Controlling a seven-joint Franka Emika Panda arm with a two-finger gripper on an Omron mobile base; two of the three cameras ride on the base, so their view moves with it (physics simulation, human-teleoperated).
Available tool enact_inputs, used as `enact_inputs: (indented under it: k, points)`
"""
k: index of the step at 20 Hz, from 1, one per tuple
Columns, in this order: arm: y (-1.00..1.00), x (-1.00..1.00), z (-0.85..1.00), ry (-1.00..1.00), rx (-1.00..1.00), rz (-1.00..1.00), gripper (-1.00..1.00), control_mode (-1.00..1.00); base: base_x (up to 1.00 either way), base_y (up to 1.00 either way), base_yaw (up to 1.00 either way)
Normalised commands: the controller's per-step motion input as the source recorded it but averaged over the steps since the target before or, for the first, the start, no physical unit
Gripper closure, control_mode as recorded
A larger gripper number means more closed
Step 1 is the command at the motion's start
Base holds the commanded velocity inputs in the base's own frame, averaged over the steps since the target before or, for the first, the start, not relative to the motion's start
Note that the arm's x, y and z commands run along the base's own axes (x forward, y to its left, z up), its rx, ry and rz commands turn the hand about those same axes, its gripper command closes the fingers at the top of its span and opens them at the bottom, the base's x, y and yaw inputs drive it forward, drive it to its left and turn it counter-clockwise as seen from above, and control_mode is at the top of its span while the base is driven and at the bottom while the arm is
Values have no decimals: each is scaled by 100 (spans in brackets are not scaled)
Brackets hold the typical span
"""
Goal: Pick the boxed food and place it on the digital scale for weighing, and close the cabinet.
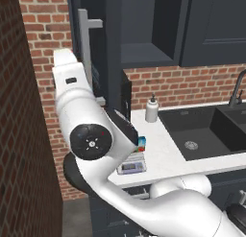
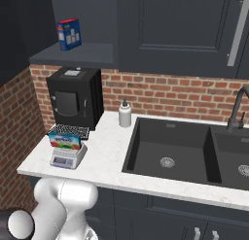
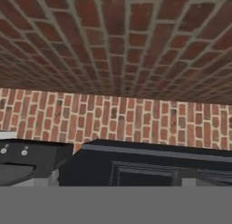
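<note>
In the left base view we see the white arm rising from the lower right, folding at a dark round joint and reaching up along the edge of the open door of the dark navy-grey wall cabinet (image 1: 144,34), beside its long grey bar handle (image 1: 85,44); the arm hides most of the left end of the white stone counter (image 1: 163,157), where a corner of the wide, flat light-blue boxed food (image 1: 141,144) shows above the small silver-grey digital scale (image 1: 131,166). A white soap bottle (image 1: 152,109) stands near the black sink basin (image 1: 202,130), with bare counter between them. In the right base view the boxed food (image 2: 64,140) stands on its long edge on the scale (image 2: 66,159), just before the black boxy coffee machine (image 2: 74,97); a tall narrow red-and-blue box (image 2: 68,34) stands on the open cabinet shelf (image 2: 73,54). In the hand view we face red brick wall (image 3: 118,60) and dark panelling (image 3: 149,166) below; we cannot tell how the fingers stand.
</note>
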Motion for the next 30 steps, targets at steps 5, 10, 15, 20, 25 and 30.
enact_inputs:
  k: [5,10,15,20,25,30]
  points:
    - [-100,-9,31,-21,10,-12,-100,-100,0,0,0]
    - [-100,0,30,-18,15,-13,-100,-100,0,0,0]
    - [-100,6,25,-9,19,-10,-100,-100,0,0,0]
    - [-100,21,16,-1,23,-5,-100,-100,0,0,0]
    - [-100,14,24,0,20,-4,-100,-100,0,0,0]
    - [-100,39,16,1,18,-3,-100,-100,0,0,0]
